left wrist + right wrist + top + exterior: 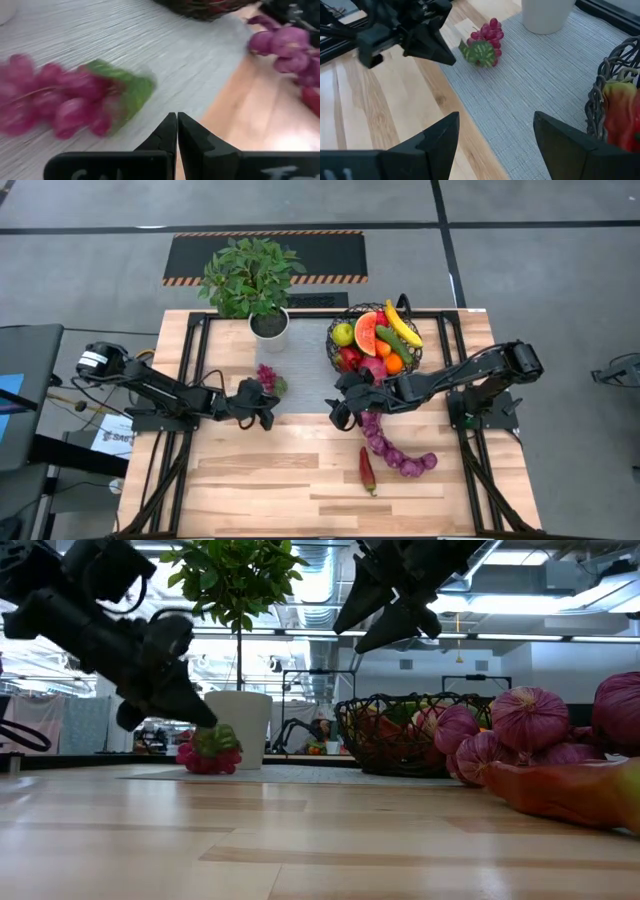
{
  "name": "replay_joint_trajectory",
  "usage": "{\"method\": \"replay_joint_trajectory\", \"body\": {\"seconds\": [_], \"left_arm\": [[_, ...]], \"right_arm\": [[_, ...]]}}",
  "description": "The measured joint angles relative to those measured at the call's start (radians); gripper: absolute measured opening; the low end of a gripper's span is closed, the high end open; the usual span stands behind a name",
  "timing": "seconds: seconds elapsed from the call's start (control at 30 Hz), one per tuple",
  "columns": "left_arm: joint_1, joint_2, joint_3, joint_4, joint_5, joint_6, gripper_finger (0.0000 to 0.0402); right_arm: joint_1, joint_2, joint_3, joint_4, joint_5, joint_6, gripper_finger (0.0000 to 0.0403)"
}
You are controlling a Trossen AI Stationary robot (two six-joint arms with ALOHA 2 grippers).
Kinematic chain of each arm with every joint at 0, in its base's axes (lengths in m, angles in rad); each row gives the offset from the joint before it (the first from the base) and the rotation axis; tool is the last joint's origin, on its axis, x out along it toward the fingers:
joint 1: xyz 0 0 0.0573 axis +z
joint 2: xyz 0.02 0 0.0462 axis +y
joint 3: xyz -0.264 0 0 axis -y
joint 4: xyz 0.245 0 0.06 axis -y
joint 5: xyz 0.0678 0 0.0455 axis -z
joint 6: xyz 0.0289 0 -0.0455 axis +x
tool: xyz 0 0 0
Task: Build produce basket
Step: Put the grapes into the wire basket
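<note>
Pale wooden planks form the table (pixel 300 480), seen from above, with a grey woven mat (pixel 305 385) across its upper middle. On the mat's right part sits the dark wire basket (pixel 337 330), already filled with a watermelon slice (pixel 367 332), a banana (pixel 403 320), a green apple (pixel 343 333), an orange (pixel 393 363) and red pieces. A potted plant (pixel 250 278) in a white pot stands to the basket's left.

Just below the pot lies a bunch of red grapes (pixel 268 377) with a green leaf. The left gripper (pixel 268 416), its fingers pressed together on nothing, hangs just below and left of the grapes, not touching them.

The right gripper (pixel 338 408), jaws spread wide and empty, hovers below the basket at centre frame. Beside it a string of purple onions (pixel 392 448) curves toward the lower right, and a red chilli (pixel 367 470) lies on bare wood lower down.
</note>
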Motion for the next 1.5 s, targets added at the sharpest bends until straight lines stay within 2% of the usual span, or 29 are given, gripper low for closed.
{"method": "replay_joint_trajectory", "body": {"seconds": [0.27,0.37,0.47,0.57,0.7,0.8,0.9,1.0,1.1,1.3,1.4,1.5], "left_arm": [[-0.034,0.000,0.079,-0.014,0.001,0.080,0.0000],[-0.035,-0.001,0.104,-0.097,-0.026,0.110,0.0002],[-0.034,-0.001,0.136,-0.211,-0.057,0.162,0.0022],[-0.035,-0.001,0.165,-0.296,-0.060,0.211,0.0065],[-0.043,-0.001,0.194,-0.306,-0.103,0.309,0.0151],[-0.052,-0.001,0.200,-0.311,-0.208,0.397,0.0219],[-0.051,0.000,0.200,-0.365,-0.303,0.404,0.0276],[-0.045,0.000,0.199,-0.386,-0.266,0.390,0.0311],[-0.047,0.014,0.187,-0.365,-0.232,0.397,0.0321],[-0.041,0.097,0.171,-0.353,-0.237,0.408,0.0310],[-0.039,0.150,0.171,-0.339,-0.263,0.407,0.0294],[-0.038,0.200,0.171,-0.309,-0.268,0.405,0.0261]], "right_arm": [[0.000,0.000,0.000,-0.001,-0.001,-0.023,0.0275],[0.000,0.000,0.000,-0.002,-0.002,-0.030,0.0275],[0.000,0.000,0.000,-0.003,-0.004,-0.030,0.0275],[0.000,0.000,0.000,-0.003,-0.004,-0.030,0.0275],[0.000,0.000,0.000,-0.005,-0.005,-0.027,0.0275],[0.000,0.000,0.000,-0.005,-0.006,-0.027,0.0275],[0.000,0.000,0.000,-0.006,-0.007,-0.027,0.0275],[0.000,0.000,0.000,-0.015,-0.008,-0.027,0.0275],[0.000,-0.001,0.000,-0.024,-0.008,-0.026,0.0275],[0.009,-0.001,0.000,-0.032,-0.008,-0.026,0.0275],[0.016,-0.001,-0.001,-0.032,-0.008,-0.027,0.0275],[0.024,-0.001,-0.001,-0.032,-0.008,-0.031,0.0275]]}}
